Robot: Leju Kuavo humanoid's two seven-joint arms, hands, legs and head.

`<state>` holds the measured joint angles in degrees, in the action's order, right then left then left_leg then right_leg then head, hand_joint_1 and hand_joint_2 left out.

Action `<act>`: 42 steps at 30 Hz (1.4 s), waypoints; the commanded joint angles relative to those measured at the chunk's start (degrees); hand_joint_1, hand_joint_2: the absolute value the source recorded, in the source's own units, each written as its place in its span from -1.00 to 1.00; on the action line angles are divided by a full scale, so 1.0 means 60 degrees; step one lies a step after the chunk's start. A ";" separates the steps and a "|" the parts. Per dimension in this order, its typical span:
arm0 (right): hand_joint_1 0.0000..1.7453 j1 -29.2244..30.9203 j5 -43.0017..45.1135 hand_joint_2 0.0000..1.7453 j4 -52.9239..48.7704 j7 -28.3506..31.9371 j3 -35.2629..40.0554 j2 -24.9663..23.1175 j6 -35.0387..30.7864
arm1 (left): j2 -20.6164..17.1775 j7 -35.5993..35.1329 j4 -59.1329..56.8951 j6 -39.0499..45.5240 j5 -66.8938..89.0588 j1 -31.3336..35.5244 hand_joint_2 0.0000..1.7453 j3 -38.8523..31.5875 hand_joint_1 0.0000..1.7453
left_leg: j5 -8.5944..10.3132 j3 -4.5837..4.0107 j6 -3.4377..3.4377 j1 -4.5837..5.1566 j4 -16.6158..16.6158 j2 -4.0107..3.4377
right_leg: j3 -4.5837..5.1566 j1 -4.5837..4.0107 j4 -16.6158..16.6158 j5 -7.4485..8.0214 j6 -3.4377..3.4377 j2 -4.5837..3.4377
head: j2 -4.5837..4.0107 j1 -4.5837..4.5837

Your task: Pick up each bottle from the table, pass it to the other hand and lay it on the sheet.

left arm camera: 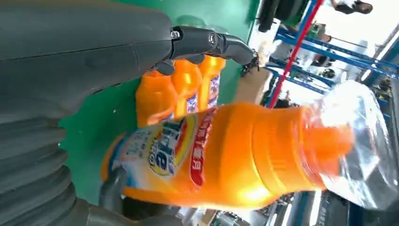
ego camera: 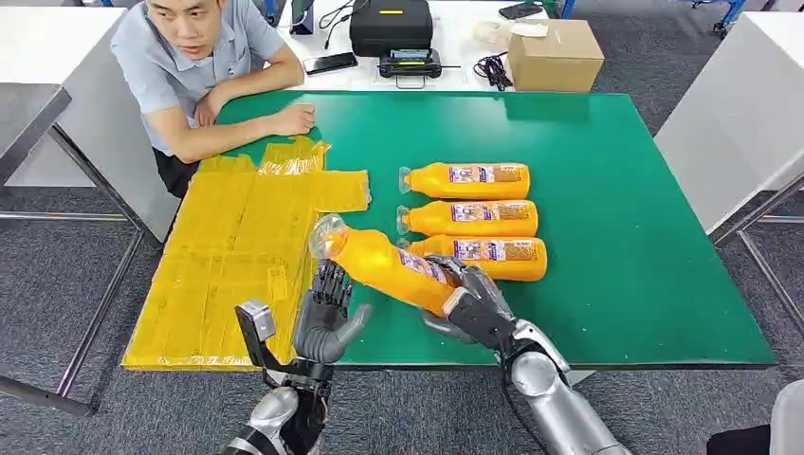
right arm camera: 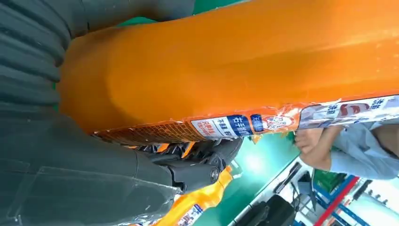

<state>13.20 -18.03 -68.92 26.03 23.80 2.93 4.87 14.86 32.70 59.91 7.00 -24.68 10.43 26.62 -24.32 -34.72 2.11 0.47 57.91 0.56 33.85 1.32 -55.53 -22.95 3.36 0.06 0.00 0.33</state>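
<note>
My right hand (ego camera: 474,301) grips the base of an orange bottle (ego camera: 387,264) with a clear plastic-wrapped cap, held above the green table (ego camera: 616,190) and tilted with its cap toward the yellow sheet (ego camera: 237,246). In the right wrist view the held bottle (right arm camera: 244,61) sits against the palm, fingers (right arm camera: 197,165) wrapped under it. My left hand (ego camera: 327,318) is open just below the bottle's neck, fingers raised and apart. In the left wrist view the held bottle (left arm camera: 235,155) is close in front of the camera. Three more orange bottles (ego camera: 469,180) (ego camera: 474,218) (ego camera: 493,256) lie side by side on the table.
A person (ego camera: 199,66) leans on the table's far left corner, a hand (ego camera: 289,118) resting near the sheet's far edge. A cardboard box (ego camera: 555,52) and a black case (ego camera: 391,24) stand on the white table behind. The green table's front edge runs close to my hands.
</note>
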 commanded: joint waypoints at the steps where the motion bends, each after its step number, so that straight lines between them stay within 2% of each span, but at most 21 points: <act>1: 0.98 0.0683 0.0003 1.00 0.1015 -0.0020 0.0502 -0.0018 0.0093 | -0.0077 -0.0092 -0.0522 -0.0100 0.0226 0.0446 1.00 0.0312 -1.00 | -0.0020 0.0040 -0.0025 -0.0016 -0.0002 -0.0030 | -0.0037 -0.0018 0.0008 -0.0010 -0.0030 -0.0022 | 0.0000 0.0000; 12: 1.00 0.0727 -0.0005 1.00 0.0908 -0.0021 0.0566 -0.0035 0.0087 | 0.0011 -0.0180 -0.0896 -0.0101 0.0033 0.0585 1.00 0.0180 -1.00 | -0.0017 0.0033 -0.0022 -0.0013 0.0000 -0.0022 | -0.0028 -0.0016 0.0006 -0.0008 -0.0026 -0.0017 | 0.0000 0.0000; 23: 1.00 0.0914 -0.0328 1.00 0.1021 -0.0131 0.1304 -0.0197 0.0067 | 0.0157 -0.0361 -0.1898 -0.0710 -0.0915 0.1149 1.00 -0.0597 -1.00 | -0.0010 0.0025 -0.0019 -0.0011 -0.0002 -0.0026 | -0.0018 -0.0012 0.0006 0.0000 -0.0022 -0.0023 | 0.0000 0.0000; 35: 1.00 0.0927 -0.0203 1.00 0.1292 -0.0090 0.1444 -0.0308 0.0244 | 0.0177 -0.0130 -0.1298 -0.0991 -0.0794 0.1043 1.00 -0.0642 -1.00 | -0.0022 0.0043 -0.0028 -0.0021 0.0005 -0.0027 | -0.0040 -0.0024 -0.0001 -0.0015 -0.0036 -0.0020 | 0.0000 0.0000; 38: 1.00 0.1041 -0.0196 1.00 0.1499 -0.0105 0.1481 -0.0386 0.0239 | 0.0166 0.0164 -0.1077 -0.0674 -0.0261 0.1026 1.00 -0.0458 -0.96 | -0.0013 0.0023 -0.0020 -0.0013 0.0005 -0.0026 | -0.0019 -0.0015 -0.0002 -0.0006 -0.0026 -0.0023 | 0.0000 0.0000; 39: 1.00 0.1042 -0.0168 1.00 0.1515 -0.0088 0.1487 -0.0407 0.0254 | 0.0205 0.0150 -0.1032 -0.0601 -0.0234 0.0999 1.00 -0.0480 1.00 | -0.0024 0.0035 -0.0031 -0.0021 0.0014 -0.0036 | -0.0031 -0.0024 -0.0008 -0.0013 -0.0039 -0.0030 | 0.0000 0.0000; 42: 0.98 0.1038 -0.0156 1.00 0.1507 -0.0078 0.1495 -0.0422 0.0260 | 0.0208 0.0142 -0.1036 -0.0604 -0.0225 0.1002 1.00 -0.0477 1.00 | -0.0020 0.0030 -0.0026 -0.0022 0.0011 -0.0024 | -0.0028 -0.0025 -0.0005 -0.0012 -0.0033 -0.0019 | 0.0000 0.0000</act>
<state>16.13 -19.19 -64.50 25.44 30.49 1.05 6.10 16.06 33.29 54.75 2.14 -27.13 14.45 24.11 -24.30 -34.75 2.12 0.47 57.91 0.58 33.87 1.32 -55.53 -22.94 3.37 0.07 0.00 0.33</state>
